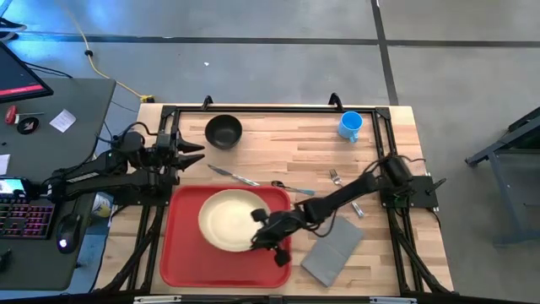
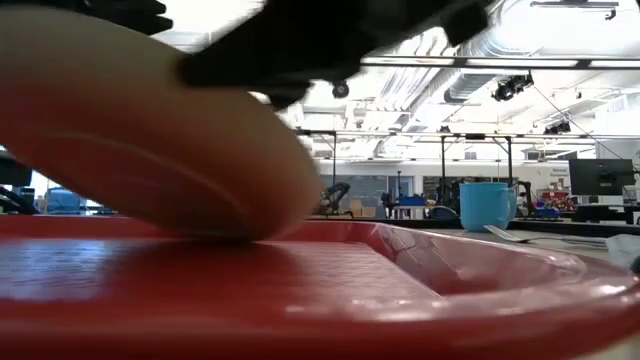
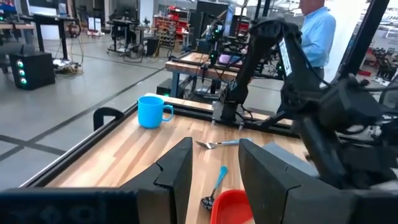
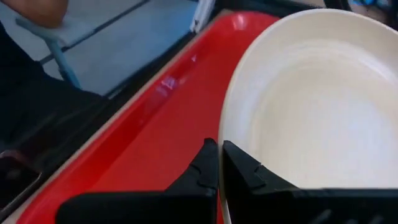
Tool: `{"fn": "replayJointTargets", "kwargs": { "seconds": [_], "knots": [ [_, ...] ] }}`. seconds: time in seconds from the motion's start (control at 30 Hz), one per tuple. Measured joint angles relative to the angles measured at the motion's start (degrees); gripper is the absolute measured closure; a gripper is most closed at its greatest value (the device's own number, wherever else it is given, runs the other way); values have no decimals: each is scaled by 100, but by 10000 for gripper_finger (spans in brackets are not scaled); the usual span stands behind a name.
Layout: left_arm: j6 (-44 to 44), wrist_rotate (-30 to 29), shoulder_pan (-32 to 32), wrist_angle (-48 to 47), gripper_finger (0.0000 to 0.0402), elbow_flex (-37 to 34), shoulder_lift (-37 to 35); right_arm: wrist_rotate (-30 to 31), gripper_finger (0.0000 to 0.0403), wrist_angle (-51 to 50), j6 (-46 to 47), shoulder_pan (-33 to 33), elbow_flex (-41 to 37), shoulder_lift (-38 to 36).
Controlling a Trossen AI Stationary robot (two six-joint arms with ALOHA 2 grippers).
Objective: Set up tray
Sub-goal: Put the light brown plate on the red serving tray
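Note:
The red tray (image 1: 181, 257) lies at the table's near edge, left of centre. A cream plate (image 1: 228, 219) is on it, tilted in the low view (image 2: 150, 130). My right gripper (image 1: 260, 230) reaches in from the right and is shut on the plate's right near rim; its own view (image 4: 219, 149) shows this from close up. My left gripper (image 1: 192, 152) hangs open off the tray's far left corner, beside the black bowl (image 1: 224, 131), touching nothing. In its own view (image 3: 214, 180) the fingers stand apart above the table. My right gripper pinches the plate's rim (image 4: 225, 134) on its right near side, one finger (image 4: 242, 168) on the inner face and one (image 4: 205, 165) on the outer. The fingers come from the table's right, slanting down. The plate is tilted, with only its lower edge at the tray.
A knife (image 1: 232, 176), a blue-handled spoon (image 1: 291, 187) and a fork (image 1: 342, 181) lie on the wood beyond the tray. The grey napkin (image 1: 332, 251) sits right of the tray, and a blue mug (image 1: 350, 125) stands far right. A person stands off to the right of the table (image 3: 317, 31).

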Motion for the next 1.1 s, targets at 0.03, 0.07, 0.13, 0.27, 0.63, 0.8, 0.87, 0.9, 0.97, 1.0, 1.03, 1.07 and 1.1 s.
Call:
{"fn": "replayJointTargets", "kwargs": {
  "seconds": [0.03,0.07,0.13,0.27,0.63,0.8,0.87,0.9,0.97,1.0,1.03,1.07,1.1],
  "knots": [
    [18,2,0,8,236,0,0,-140,403,-125,-58,-22,248,156],
    [26,0,0,10,236,0,0,-260,403,-295,-129,-47,516,314],
    [34,2,0,8,236,0,0,-407,403,-756,-237,-57,1033,640],
    [1,20,0,-21,236,0,0,-439,403,-1675,-364,-53,1945,1197],
    [-657,278,-2,-314,236,-4,2,-487,403,-1290,-309,-62,2654,1654],
    [-762,289,-2,-890,236,-4,2,-226,403,-1246,-42,-51,2652,1656],
    [-768,294,-2,-1019,236,-4,2,-67,403,-1330,110,-46,2652,1656],
    [-782,306,-2,-1058,236,-4,2,-33,403,-1356,207,-41,2649,1656],
    [-812,383,-2,-1127,236,-4,2,72,403,-1406,378,-13,2649,1656],
    [-811,432,-2,-1168,236,-4,2,148,403,-1423,459,11,2649,1656],
    [-785,458,-2,-1172,236,-4,2,209,403,-1435,554,39,2649,1656],
    [-734,493,-2,-1165,236,-4,2,224,403,-1460,667,65,2649,1656],
    [-690,524,-2,-1162,236,-4,2,221,403,-1488,818,83,2649,1656]
  ]
}}
